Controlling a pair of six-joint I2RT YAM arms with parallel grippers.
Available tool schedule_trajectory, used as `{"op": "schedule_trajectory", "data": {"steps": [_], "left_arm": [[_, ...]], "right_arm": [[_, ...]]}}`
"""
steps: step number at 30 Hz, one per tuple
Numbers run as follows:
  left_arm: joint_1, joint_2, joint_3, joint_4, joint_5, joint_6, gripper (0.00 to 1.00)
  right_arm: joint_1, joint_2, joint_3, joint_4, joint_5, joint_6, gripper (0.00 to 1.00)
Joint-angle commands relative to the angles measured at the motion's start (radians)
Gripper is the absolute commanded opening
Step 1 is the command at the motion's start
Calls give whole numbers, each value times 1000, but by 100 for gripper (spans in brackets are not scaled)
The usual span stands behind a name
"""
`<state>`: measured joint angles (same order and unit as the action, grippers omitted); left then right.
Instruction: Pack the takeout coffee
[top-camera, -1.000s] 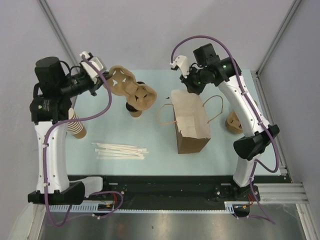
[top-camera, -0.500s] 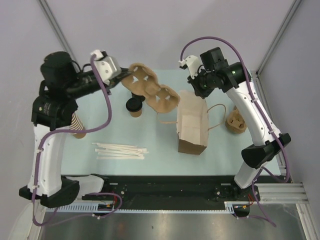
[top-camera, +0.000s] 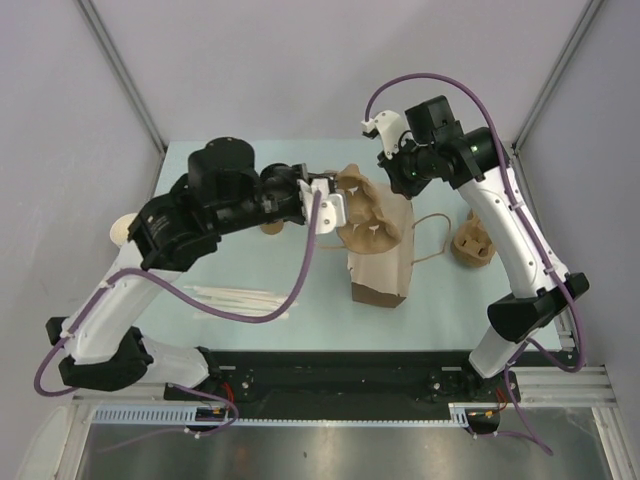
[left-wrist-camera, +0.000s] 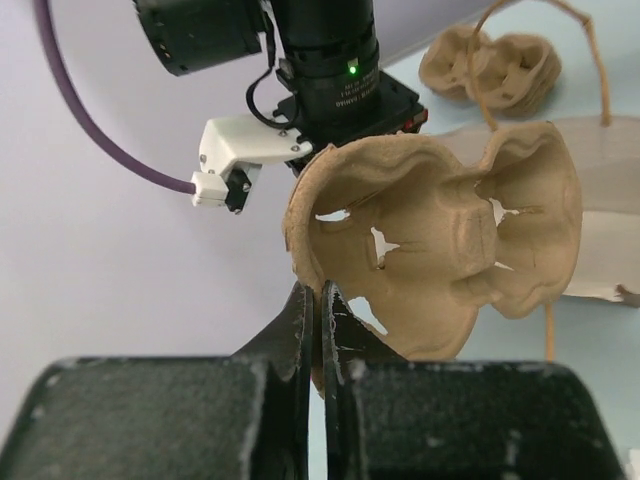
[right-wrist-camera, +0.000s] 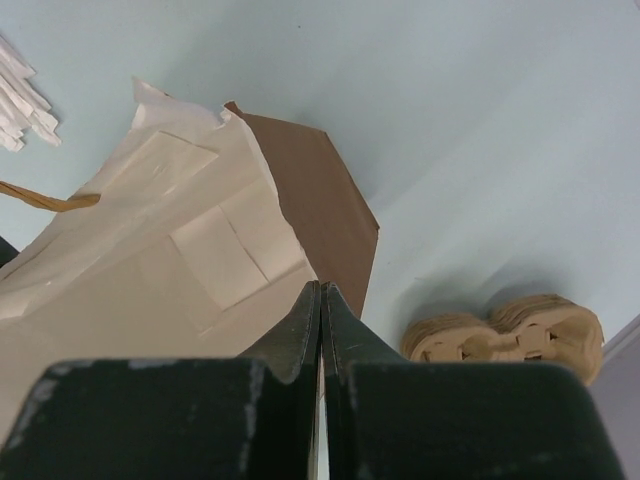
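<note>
Presently left pincer (left-wrist-camera: 319, 297) pinches carrier (left-wrist-camera: 440, 235), right pincer (right-wrist-camera: 320, 293) pinches bag (right-wrist-camera: 190, 250); coffee cups (top-camera: 270, 228) mostly hidden, axes unclear.

One bag (top-camera: 378, 270), two coffees (top-camera: 270, 228), one loose carrier (top-camera: 368, 212).

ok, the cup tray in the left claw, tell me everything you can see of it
The cup tray is tan moulded pulp, with round wells cut by slits and a wavy rim. The left claw pinches its rim, holding it aloft, tilted, at the open mouth of the paper bag. Whether it touches the bag is unclear.
</note>
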<state>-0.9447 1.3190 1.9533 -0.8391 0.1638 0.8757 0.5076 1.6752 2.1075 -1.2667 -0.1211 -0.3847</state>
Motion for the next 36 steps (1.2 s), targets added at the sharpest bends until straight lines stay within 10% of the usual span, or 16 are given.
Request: {"op": "schedule_trajectory", "data": {"steps": [1, 22, 36], "left_arm": [[-77, 23, -5, 18, -208, 112, 0], [-253, 169, -175, -14, -285, 163, 0], [-259, 278, 116, -359, -98, 33, 0]], "right_arm": [[11, -57, -3, 4, -35, 14, 0], [23, -77, -11, -46, -221, -28, 0], [14, -115, 19, -85, -363, -57, 0]]}}
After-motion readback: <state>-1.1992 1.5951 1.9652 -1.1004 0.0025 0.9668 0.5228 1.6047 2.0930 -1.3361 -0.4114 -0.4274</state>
